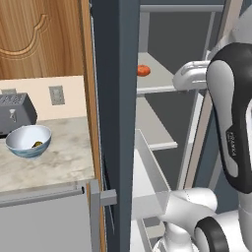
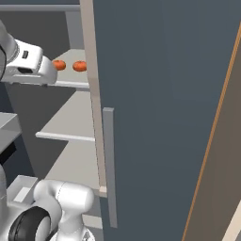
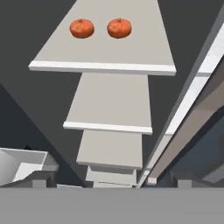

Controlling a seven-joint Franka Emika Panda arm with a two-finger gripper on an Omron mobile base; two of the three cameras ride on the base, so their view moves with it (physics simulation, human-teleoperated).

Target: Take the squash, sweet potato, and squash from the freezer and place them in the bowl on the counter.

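- left base view: the freezer (image 1: 118, 98) stands open beside the counter (image 1: 54, 157), and one round orange squash (image 1: 143, 70) sits on its upper shelf (image 1: 157, 83), half hidden by the cabinet's edge. the arm's white wrist reaches in at that shelf's height, to the right of the squash. the bowl (image 1: 28, 141) sits on the counter in front of the toaster (image 1: 15, 112), well left of the freezer, with something small and dark already inside; what it is i cannot tell.
- right base view: two orange squashes, the left squash (image 2: 58, 65) and the right squash (image 2: 79, 66), sit side by side toward the back of the same shelf. the white hand is just in front of and left of them, at shelf level; the left one is partly behind it. the open freezer door (image 2: 164, 117) with its long handle stands to the right.
- hand view: both squashes lie ahead, up the shelf from the camera, the left (image 3: 82, 28) and the right (image 3: 119, 27) with a gap between them. each is round and slightly flattened, so no long axis governs the grasp. my judgement: the coming move is a reach forward along the shelf, centred on one squash.
- the fingertips are not clear in these views, so whether the fingers are apart or together i cannot tell. no sweet potato is to be made out.
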